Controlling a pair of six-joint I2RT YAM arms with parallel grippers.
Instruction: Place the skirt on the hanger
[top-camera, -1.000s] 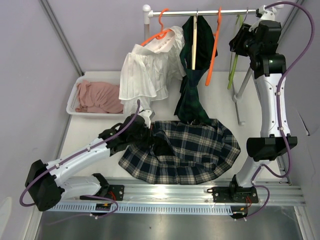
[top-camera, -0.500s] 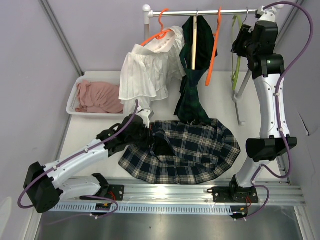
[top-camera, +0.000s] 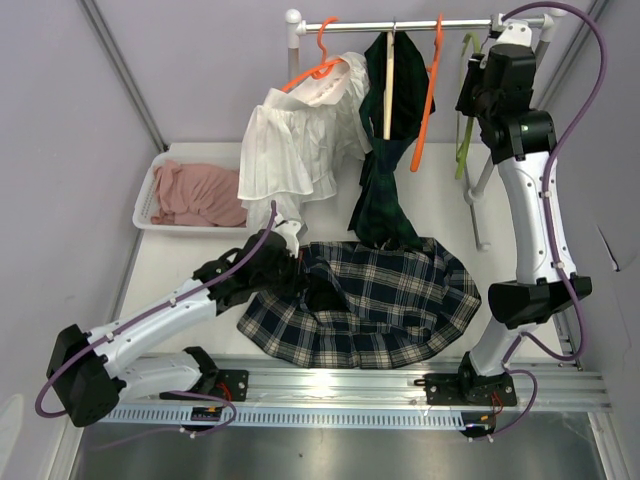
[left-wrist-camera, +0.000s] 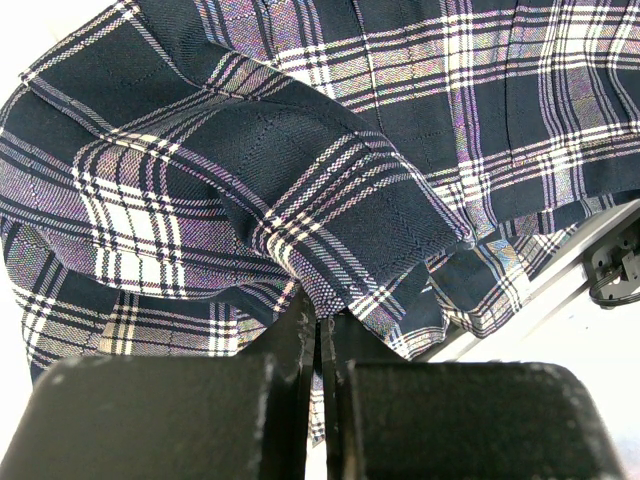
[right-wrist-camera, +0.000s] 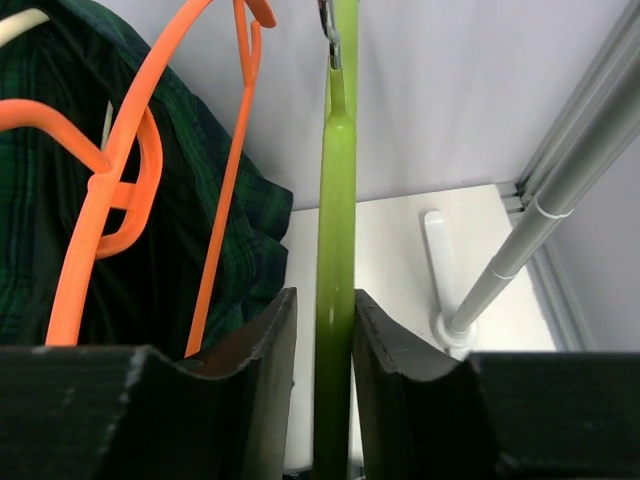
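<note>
The dark plaid skirt (top-camera: 380, 300) lies spread on the white table in the top view. My left gripper (top-camera: 300, 268) sits at its left edge, shut on a fold of the skirt's hem (left-wrist-camera: 322, 322); the plaid cloth (left-wrist-camera: 300, 150) fills the left wrist view. A green hanger (top-camera: 463, 110) hangs from the clothes rail (top-camera: 400, 24) at the right end. My right gripper (top-camera: 478, 85) is raised up at the rail. In the right wrist view its fingers close around the hanger's green bar (right-wrist-camera: 335, 250).
A white basket (top-camera: 148, 190) with a pink garment (top-camera: 200, 195) stands at the far left. On the rail hang a white blouse (top-camera: 295, 140) on an orange hanger, a dark green garment (top-camera: 385, 150) and an empty orange hanger (top-camera: 428, 100). The rack's post (top-camera: 485, 170) stands right.
My right arm has moved slightly left along the rail, and the green hanger has swung with it. My left arm and the skirt have not moved.
</note>
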